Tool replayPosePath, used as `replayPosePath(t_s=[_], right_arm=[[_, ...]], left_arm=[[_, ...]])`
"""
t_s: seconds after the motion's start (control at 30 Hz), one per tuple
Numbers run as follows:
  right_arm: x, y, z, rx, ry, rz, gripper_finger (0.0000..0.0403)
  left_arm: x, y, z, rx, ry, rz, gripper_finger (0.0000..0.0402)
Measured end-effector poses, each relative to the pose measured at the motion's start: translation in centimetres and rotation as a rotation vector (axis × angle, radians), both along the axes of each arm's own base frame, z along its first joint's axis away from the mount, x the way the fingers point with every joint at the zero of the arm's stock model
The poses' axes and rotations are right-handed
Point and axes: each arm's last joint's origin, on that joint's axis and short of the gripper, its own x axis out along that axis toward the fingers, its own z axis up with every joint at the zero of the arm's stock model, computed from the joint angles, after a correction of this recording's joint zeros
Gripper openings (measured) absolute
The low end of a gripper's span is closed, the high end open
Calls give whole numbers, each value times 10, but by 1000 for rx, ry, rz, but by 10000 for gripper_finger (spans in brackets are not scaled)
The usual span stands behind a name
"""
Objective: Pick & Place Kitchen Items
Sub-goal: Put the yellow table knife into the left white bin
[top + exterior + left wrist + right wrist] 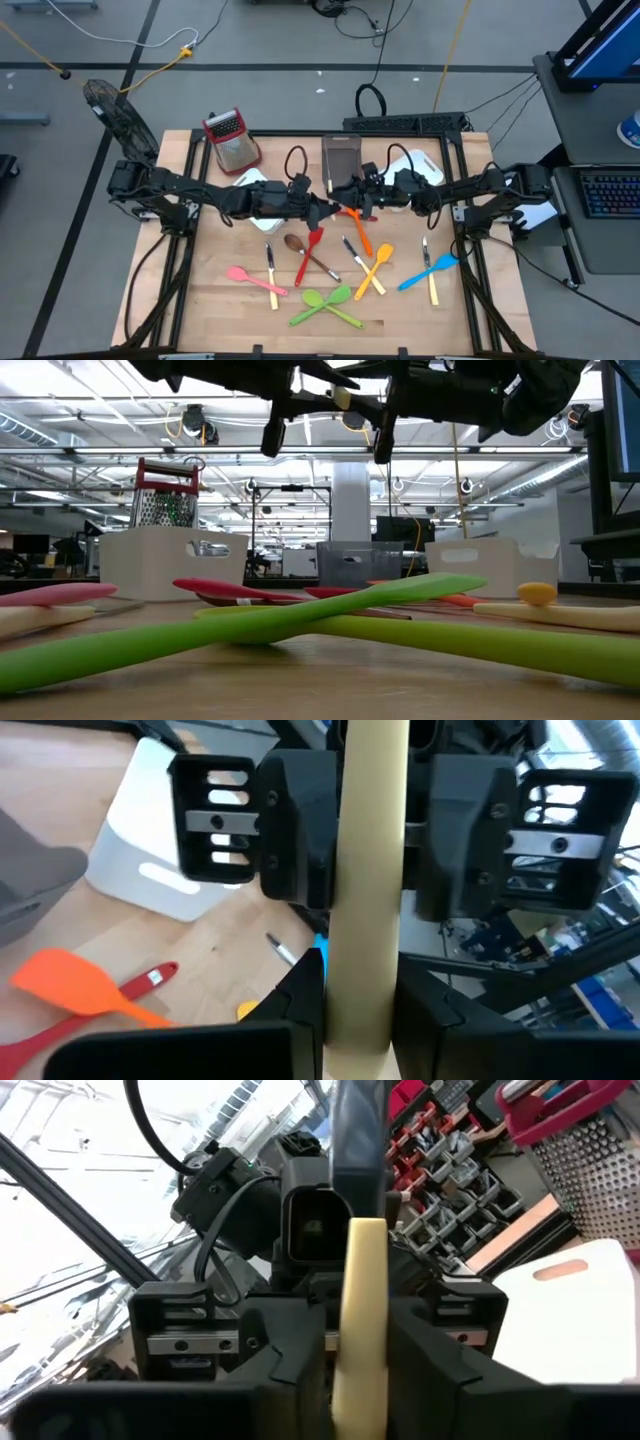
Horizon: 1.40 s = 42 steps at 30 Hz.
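Wooden worktop (210, 300) strewn with coloured utensils; above centre, left gripper (357, 1020) fingers clamped on cream knife handle (365, 870), right gripper (358, 1380) fingers flanking it, grip unclear; probably light, stiff, slippery; best pinched mid-handle.

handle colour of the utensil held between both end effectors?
Pale yellow handle, clearest in the left wrist view.

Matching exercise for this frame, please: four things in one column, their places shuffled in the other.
Things:
1. grater
2. pink spoon
3. blue spoon
4. knife

Places:
a. on the table, front right
b. back left corner of the table
c. above mid-table, between the left gripper and the right gripper
d. on the table, front left

Pairs: 1-b, 2-d, 3-a, 4-c
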Motion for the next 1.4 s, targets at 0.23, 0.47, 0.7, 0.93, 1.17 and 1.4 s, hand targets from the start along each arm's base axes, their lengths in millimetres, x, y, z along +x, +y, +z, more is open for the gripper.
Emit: replayPosePath(t_s=[0.23,0.47,0.7,0.93,1.17,1.4], right_arm=[[1,0,-4,10,46,0,136],[2,-2,-12,64,129,-4,138],[1,-4,-15,61,163,-6,138],[1,-6,-21,43,230,-16,139],[0,-7,-33,1,352,-19,139],[-2,-6,-43,-64,451,-15,139]], left_arm=[[-2,0,-10,-62,101,26,64],[-4,0,-16,-102,160,55,64],[-9,2,-23,-142,241,91,64],[-31,3,-8,-164,300,159,64],[-74,2,11,-253,404,331,64],[-111,-11,11,-408,566,433,64]])
